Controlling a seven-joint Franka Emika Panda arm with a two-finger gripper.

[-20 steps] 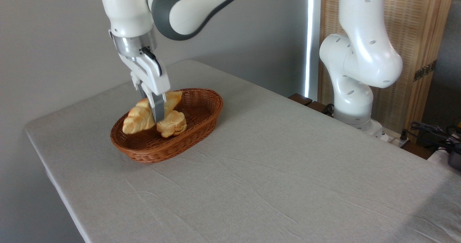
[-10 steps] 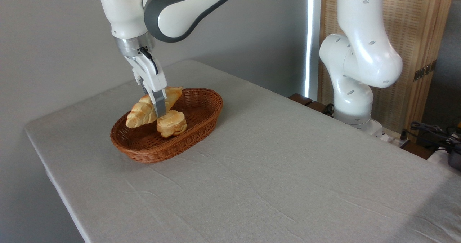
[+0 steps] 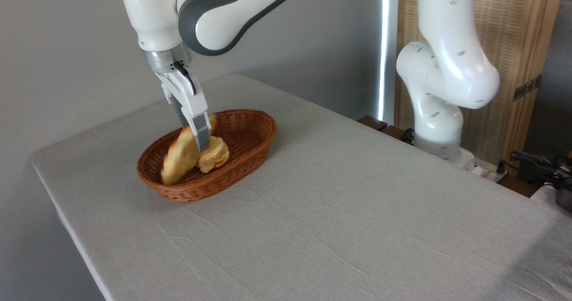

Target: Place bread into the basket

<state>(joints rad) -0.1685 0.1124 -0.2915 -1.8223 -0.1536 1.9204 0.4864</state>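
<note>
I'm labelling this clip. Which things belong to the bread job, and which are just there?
Job:
- long loaf
- small bun
- basket
- claw

Just there:
- table
- wooden screen
- cables

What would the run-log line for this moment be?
gripper: over basket, jaw state unclear | long golden-tan loaf: blurred, tilted, low end in oval reddish-brown wicker basket | small pale bun: in basket beside loaf

Grey cloth-covered table [image 3: 339,211], wicker basket [image 3: 250,147] near its far-left corner
</note>
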